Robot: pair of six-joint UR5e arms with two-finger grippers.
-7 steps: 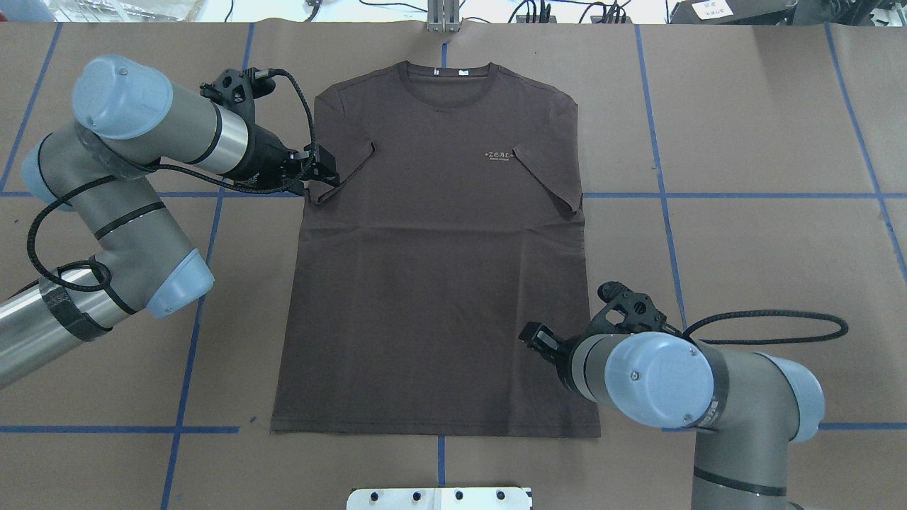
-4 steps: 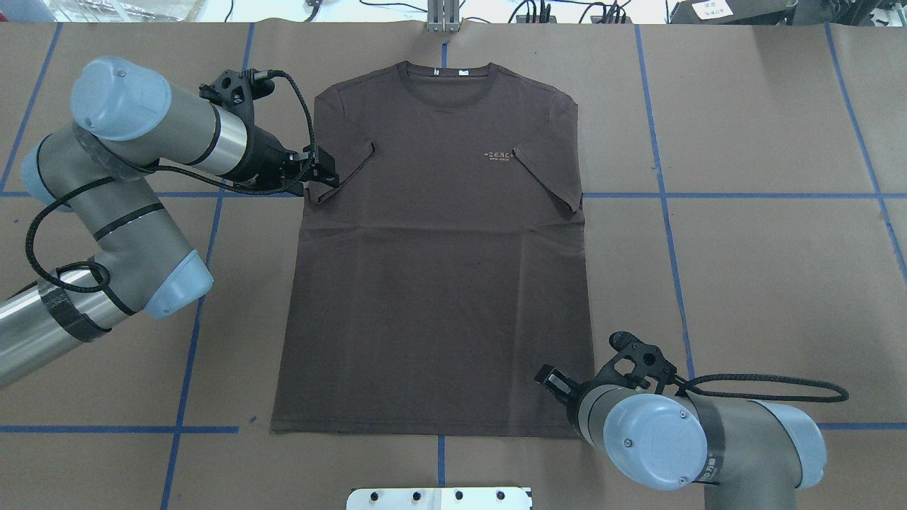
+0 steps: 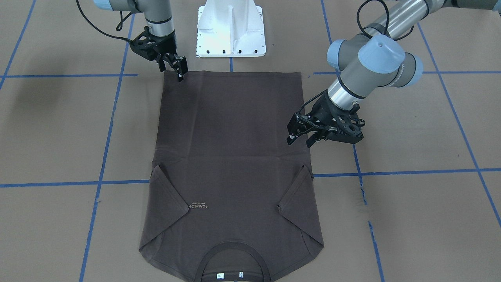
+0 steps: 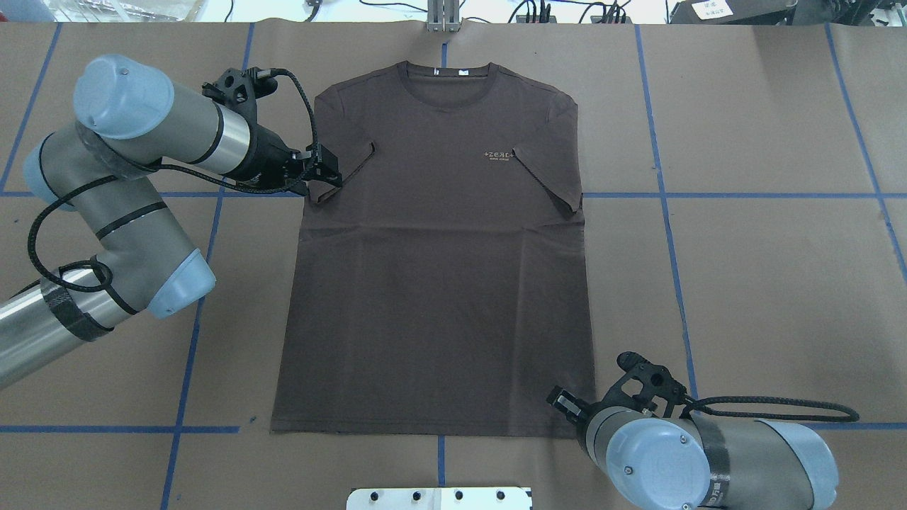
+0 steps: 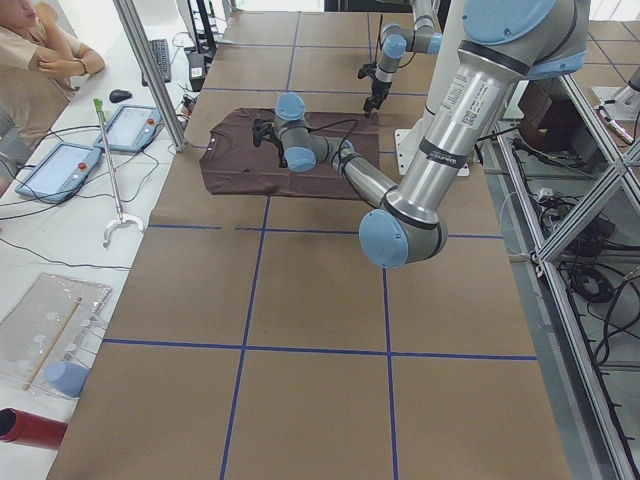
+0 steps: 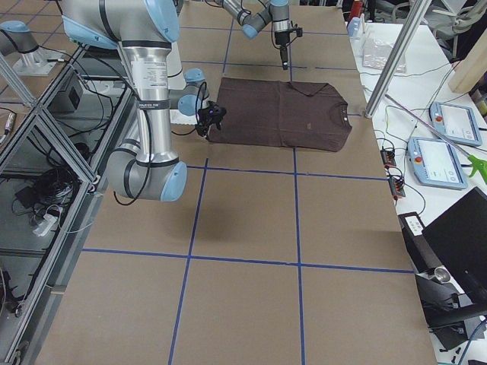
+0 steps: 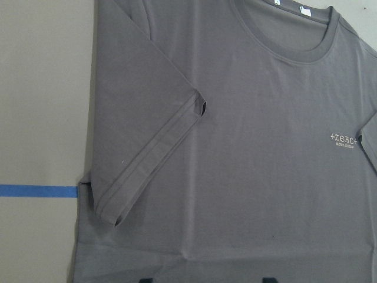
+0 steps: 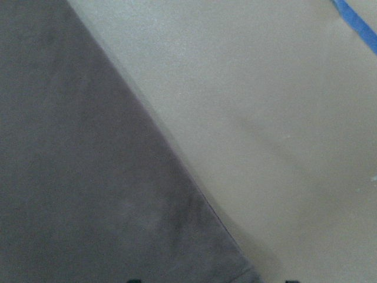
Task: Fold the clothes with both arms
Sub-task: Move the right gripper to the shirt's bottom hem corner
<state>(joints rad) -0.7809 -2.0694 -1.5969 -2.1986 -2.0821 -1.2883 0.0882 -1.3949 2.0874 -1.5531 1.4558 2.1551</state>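
At the bottom edge of the overhead view the white base [image 4: 439, 498] is cut off, and only a strip with bolt holes shows. Just right of it the right arm [image 4: 708, 453] fills the lower right corner. Its own wrist hides most of its jaws, with one black tip poking out at the bottom right corner of the shirt [image 4: 439, 283]. That arm's wrist camera shows two tips set wide apart with the hem corner [image 8: 230, 265] between them. I cannot tell whether they touch the cloth.

The shirt lies flat, front up, in the middle of the desk [image 4: 744, 283], both sleeves folded in over the chest. At upper left the left arm [image 4: 142, 142] reaches in, jaws wide and holding nothing, over the lower end of the sleeve [image 4: 340, 134] at the shirt's edge. Higher up, the chest lettering [image 4: 498, 155] is too small to read surely. The collar [image 4: 448, 88] with its white labels [image 4: 464, 71] lies nearest the top edge.
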